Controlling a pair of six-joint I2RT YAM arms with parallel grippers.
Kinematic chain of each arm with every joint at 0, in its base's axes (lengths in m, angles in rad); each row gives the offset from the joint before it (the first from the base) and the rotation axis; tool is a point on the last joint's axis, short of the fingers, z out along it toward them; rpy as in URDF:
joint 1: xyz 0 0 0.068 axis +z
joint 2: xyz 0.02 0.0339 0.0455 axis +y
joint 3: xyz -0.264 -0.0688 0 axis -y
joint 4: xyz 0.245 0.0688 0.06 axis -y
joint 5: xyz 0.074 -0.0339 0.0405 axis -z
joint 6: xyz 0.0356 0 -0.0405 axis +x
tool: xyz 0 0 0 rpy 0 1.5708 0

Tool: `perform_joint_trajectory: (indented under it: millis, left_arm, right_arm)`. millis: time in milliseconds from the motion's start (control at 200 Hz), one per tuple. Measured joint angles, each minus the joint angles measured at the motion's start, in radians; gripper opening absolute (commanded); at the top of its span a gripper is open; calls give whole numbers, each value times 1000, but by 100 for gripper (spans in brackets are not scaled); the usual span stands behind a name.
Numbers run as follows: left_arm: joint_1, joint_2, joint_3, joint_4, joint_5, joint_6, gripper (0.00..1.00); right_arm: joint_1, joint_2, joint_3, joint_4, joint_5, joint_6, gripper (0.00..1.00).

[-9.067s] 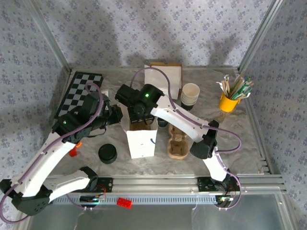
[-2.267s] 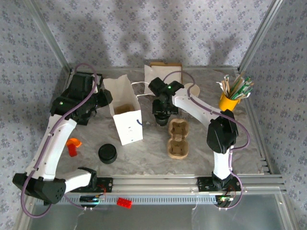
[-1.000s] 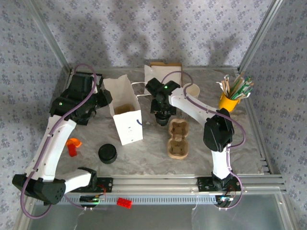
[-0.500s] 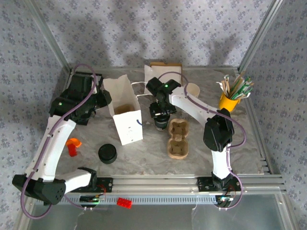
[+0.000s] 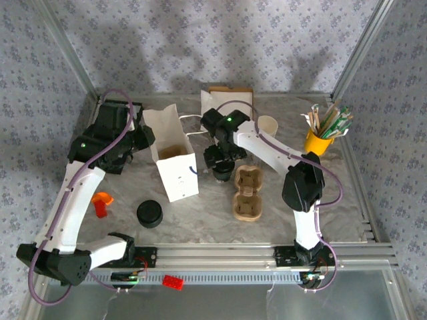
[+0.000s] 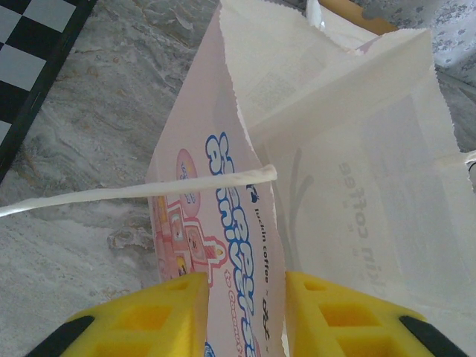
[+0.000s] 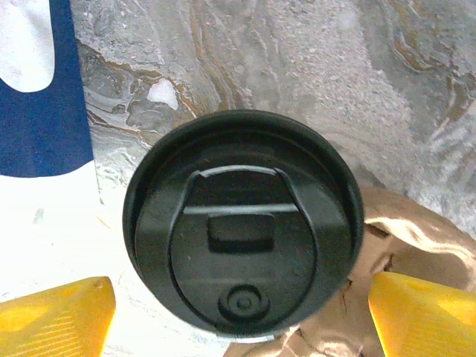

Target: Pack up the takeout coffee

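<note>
Lettering for you on the paper bag [image 6: 223, 186]: big blue cartoon letters run up its pink side panel, too skewed to read, with small print beside them ending in "coffee". On the inner wall, "coffee" shows through backwards.

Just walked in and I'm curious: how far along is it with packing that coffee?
Done: the coffee cup is lidded and stands on the table, and the paper bag stands open. In hand: the left gripper holds nothing, part open beside the bag, while the right gripper hovers over the cup, jaws open either side of it, not gripping. Left: grasp the cup and lower it into the bag.
</note>
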Motion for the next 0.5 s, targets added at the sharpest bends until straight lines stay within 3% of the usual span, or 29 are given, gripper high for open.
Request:
perform_joint_trajectory:
  millis: [215, 500]
  left_arm:
    - [0, 0, 0, -1, -6, 0, 32]
    - [0, 0, 0, -3, -6, 0, 32]
  right_arm:
    - [4, 48, 98, -97, 26, 80, 86]
    - [24, 82, 118, -98, 33, 153, 86]
